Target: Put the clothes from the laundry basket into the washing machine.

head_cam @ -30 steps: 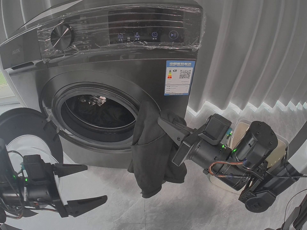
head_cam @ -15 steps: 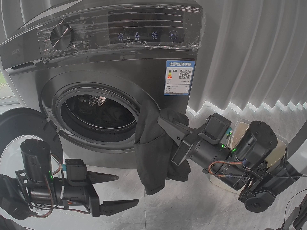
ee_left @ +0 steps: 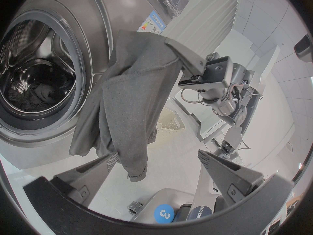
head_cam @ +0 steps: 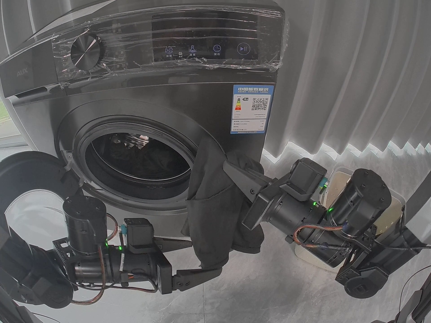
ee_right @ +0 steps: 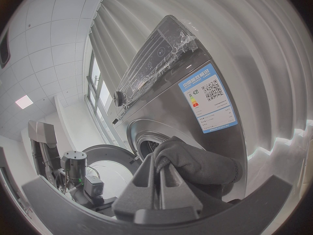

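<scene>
**Right claw grips a dark garment beside the washer hole**

Head view: the right gripper (head_cam: 226, 164) is pinched shut on a dark garment (head_cam: 211, 207). It hangs at 4 o'clock from the washing machine (head_cam: 148, 95) hole. More dark clothes (head_cam: 139, 158) lie in the drum. The left gripper (head_cam: 204, 256) is wide open around the garment's bottom end. The laundry basket (head_cam: 336, 176) sits at 3 o'clock of the garment.

Left wrist view: the garment's bottom end hangs between the spread fingers (ee_left: 228, 173). I cannot tell if it touches them.

Right wrist view: the two fingers (ee_right: 148, 177) squeeze a fold of the garment.
</scene>
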Controlling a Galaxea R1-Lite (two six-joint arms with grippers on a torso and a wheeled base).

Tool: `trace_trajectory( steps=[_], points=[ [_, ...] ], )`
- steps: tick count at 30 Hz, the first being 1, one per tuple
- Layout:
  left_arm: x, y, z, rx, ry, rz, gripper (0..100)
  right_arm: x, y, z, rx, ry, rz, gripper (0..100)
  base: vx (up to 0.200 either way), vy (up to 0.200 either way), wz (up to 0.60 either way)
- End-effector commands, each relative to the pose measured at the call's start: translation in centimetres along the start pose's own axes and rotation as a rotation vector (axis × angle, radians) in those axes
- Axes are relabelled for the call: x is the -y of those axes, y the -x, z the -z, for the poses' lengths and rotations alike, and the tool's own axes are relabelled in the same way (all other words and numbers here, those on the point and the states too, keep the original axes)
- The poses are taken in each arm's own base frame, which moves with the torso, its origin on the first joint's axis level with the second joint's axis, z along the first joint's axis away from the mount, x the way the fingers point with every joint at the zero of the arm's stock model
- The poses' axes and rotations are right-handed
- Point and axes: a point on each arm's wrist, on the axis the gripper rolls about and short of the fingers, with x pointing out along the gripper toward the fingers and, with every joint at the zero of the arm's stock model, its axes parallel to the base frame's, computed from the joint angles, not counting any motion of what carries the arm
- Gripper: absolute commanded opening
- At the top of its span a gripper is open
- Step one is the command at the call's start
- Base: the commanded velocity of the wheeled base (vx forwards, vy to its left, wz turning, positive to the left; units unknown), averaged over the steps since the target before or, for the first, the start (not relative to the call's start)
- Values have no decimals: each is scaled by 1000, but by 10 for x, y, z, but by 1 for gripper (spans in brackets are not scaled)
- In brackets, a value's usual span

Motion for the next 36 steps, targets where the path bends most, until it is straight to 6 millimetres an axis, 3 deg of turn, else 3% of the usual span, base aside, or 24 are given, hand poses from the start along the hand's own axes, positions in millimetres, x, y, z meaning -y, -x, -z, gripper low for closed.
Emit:
trace_trajectory(
  steps=[1,20,21,30,36],
  points=[
    [-8,-13,11,-52,27,-10,100,-2,1,-3,11,-1,-6,0,0,0,0],
    [-22,-44,14,-60,20,-2,100,-4,1,-3,10,-3,-10,0,0,0,0],
    [-23,-46,15,-60,19,-3,0,-3,1,-3,10,-2,-8,0,0,0,0],
    [-22,-47,8,9,-6,9,0,1,2,-3,7,1,7,0,0,0,0],
    [-10,-32,6,60,-38,30,0,16,4,-5,9,12,52,0,0,0,0]
  ],
)
